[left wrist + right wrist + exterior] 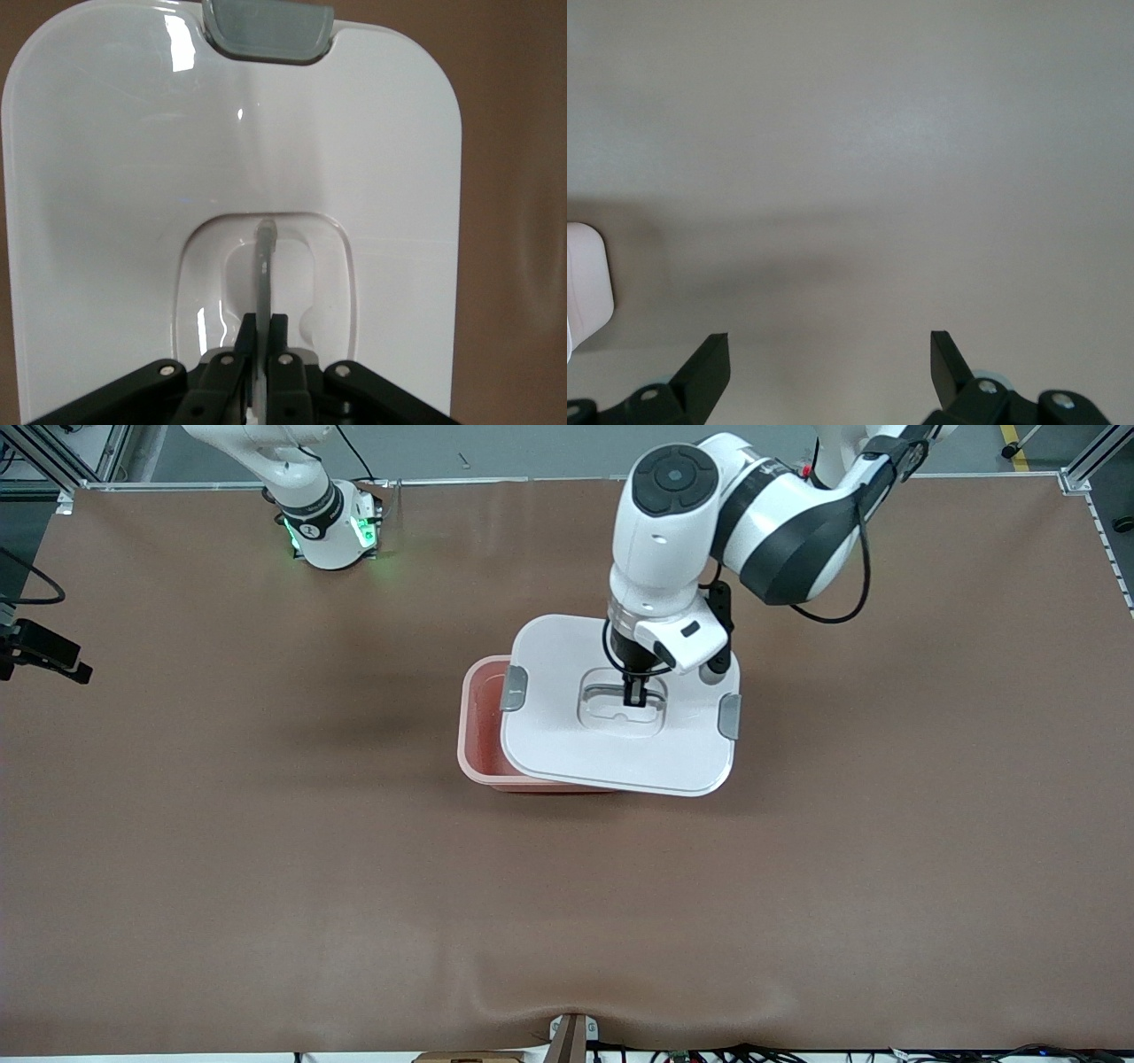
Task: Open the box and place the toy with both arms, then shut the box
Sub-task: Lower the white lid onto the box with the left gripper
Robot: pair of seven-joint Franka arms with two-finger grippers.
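The white rounded-rectangle plastic lid [567, 735] is pinched at its recessed clear handle [265, 266] by the left gripper [634, 693] — the black fingers [285, 350] are pressed tight on either side of that thin handle strip. The lid is held in the air, skewed over the translucent pink tub [478, 726], shifted toward the left arm's end of the table, so a strip of the tub's rim and inside is left uncovered at the right arm's end. Two grey side clips can be seen on the lid, one [513, 688] over the tub and one [729, 716] on the edge toward the left arm's end.

The right gripper [829, 359] is spread wide with nothing between its fingers, held over bare brown table [266, 868] — that arm is just waiting. A corner of the pink tub is caught at the edge of the right wrist view. The pink plush toy can't be spotted in any view.
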